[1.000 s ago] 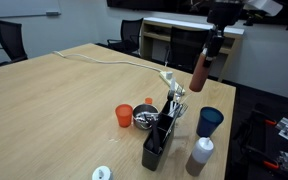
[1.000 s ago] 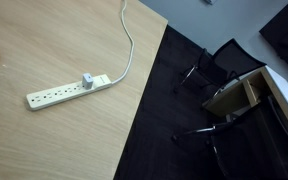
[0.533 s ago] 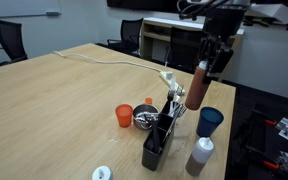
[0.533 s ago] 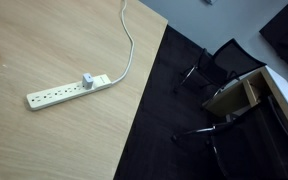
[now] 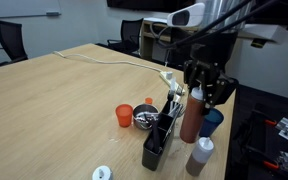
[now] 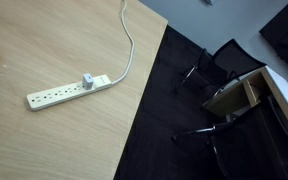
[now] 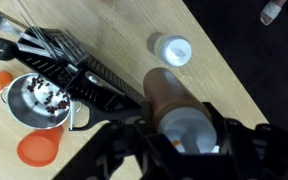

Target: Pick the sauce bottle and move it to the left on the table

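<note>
1. Wrist view: my gripper [image 7: 184,145] is clamped on the slim reddish-brown sauce bottle [image 7: 167,92], with a black finger on either side of it. The bottle is seen end-on and fills the middle of the picture.
2. Same view: a wide white cap [image 7: 174,48] on a second bottle stands just past the held one. It is close to the edge of the light-brown wood-grain table [image 7: 114,25] that borders the dark floor.
3. Same view: a black mesh utensil holder [image 7: 79,72] lies just beside the sauce bottle, on the side away from that edge. A shiny metal bowl [image 7: 36,100] sits against the holder, and an orange plastic cup [image 7: 39,150] is next to the bowl.
4. In an exterior view the gripper [image 5: 198,95] grips the sauce bottle [image 5: 191,120] by its upper part, and the bottle is upright. It is between the utensil holder [image 5: 156,142] and a blue cup [image 5: 211,120].
5. Its base is only partly hidden behind the white-capped bottle [image 5: 199,156], but I cannot tell whether it touches the table [image 5: 54,100].
6. The orange cup [image 5: 124,115] and metal bowl [image 5: 144,120] sit inward of the holder. The whole group is near the table corner by the dark floor.
7. In an exterior view a white power strip [image 6: 69,90] lies flat near the table edge. Its white cable [image 6: 130,45] runs toward the far edge.
</note>
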You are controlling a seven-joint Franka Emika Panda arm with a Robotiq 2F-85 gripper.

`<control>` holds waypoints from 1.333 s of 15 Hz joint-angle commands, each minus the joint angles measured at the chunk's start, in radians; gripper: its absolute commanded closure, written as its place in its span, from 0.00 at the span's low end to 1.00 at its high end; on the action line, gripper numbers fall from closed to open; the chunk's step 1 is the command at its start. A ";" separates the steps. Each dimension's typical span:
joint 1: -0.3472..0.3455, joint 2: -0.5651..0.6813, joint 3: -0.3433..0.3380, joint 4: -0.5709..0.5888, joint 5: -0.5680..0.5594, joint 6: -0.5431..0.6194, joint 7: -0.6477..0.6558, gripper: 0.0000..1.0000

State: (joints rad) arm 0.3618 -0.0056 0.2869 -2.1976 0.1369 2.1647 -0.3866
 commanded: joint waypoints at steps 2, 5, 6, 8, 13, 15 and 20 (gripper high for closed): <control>-0.001 0.081 0.045 0.096 0.017 -0.012 -0.131 0.73; -0.006 0.132 0.072 0.111 0.050 -0.017 -0.208 0.73; -0.009 0.151 0.079 0.102 0.062 -0.015 -0.231 0.73; -0.017 0.196 0.094 0.082 0.107 0.013 -0.282 0.73; -0.032 0.312 0.130 0.044 0.188 0.150 -0.360 0.73; -0.030 0.343 0.140 0.035 0.172 0.217 -0.349 0.73; -0.019 0.378 0.138 0.022 0.056 0.260 -0.313 0.73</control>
State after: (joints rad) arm 0.3581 0.3783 0.4093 -2.1619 0.2500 2.4120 -0.7143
